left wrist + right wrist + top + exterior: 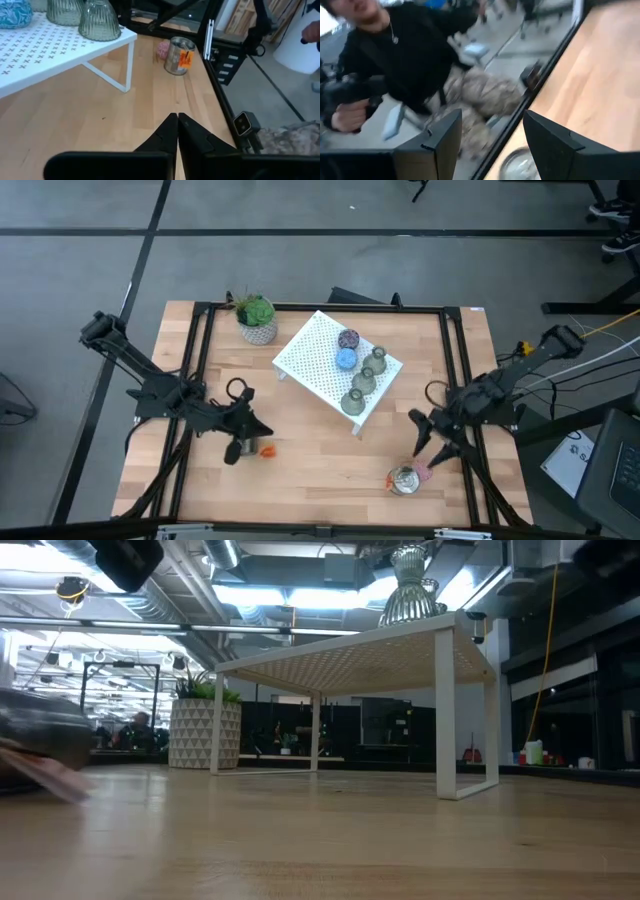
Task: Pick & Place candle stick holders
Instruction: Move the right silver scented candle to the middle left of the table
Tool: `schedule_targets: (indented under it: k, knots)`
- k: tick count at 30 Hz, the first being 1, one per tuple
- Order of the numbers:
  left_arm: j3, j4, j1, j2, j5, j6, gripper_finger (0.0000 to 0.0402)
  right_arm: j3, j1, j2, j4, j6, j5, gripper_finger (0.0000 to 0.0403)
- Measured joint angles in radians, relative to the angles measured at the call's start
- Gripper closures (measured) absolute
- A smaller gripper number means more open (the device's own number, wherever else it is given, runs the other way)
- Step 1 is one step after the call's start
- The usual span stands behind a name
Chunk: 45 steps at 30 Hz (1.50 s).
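- The wooden table is pale planking inside a black frame
- A white perforated stand sits on it near the middle, set at an angle
- A green potted plant stands at the far side, just beside the stand's left corner
- A shiny silver tin can rests near the front right edge, with a pink piece touching it
- A small orange item lies front left
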Motion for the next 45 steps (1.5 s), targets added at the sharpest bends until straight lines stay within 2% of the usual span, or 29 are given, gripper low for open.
schedule_targets:
  k: [5, 13, 17, 21, 26, 32, 40, 45]
  knots:
    - [0.000, 0.001, 0.000, -0.022, -0.011, 0.013, 0.0384, 0.093, 0.100, 0.082, -0.143, 0.111, 0.000, 0.0185]
    - [0.000, -0.003, 0.000, -0.027, -0.046, 0.031, 0.0370, 0.177, 0.255, 0.204, -0.411, 0.439, 0.104, 0.0185]
    - [0.000, -0.002, 0.000, -0.027, -0.046, 0.026, 0.0368, 0.177, 0.313, 0.291, -0.479, 0.470, 0.177, 0.0185]
    - [0.000, -0.002, 0.000, -0.027, -0.047, 0.024, 0.0370, 0.177, 0.340, 0.386, -0.514, 0.413, 0.275, 0.0185]
    - [0.000, -0.002, 0.000, -0.027, -0.040, 0.014, 0.0367, 0.177, 0.346, 0.513, -0.484, 0.364, 0.324, 0.0185]
    - [0.000, -0.001, -0.002, -0.027, -0.038, 0.006, 0.0367, 0.181, 0.345, 0.628, -0.325, 0.334, 0.377, 0.0185]
    - [0.000, -0.002, -0.002, -0.027, -0.037, 0.007, 0.0369, 0.179, 0.324, 0.669, -0.216, 0.303, 0.458, 0.0185]
    - [0.000, -0.003, -0.002, -0.026, -0.037, 0.013, 0.0370, 0.179, 0.286, 0.669, -0.125, 0.209, 0.481, 0.0185]
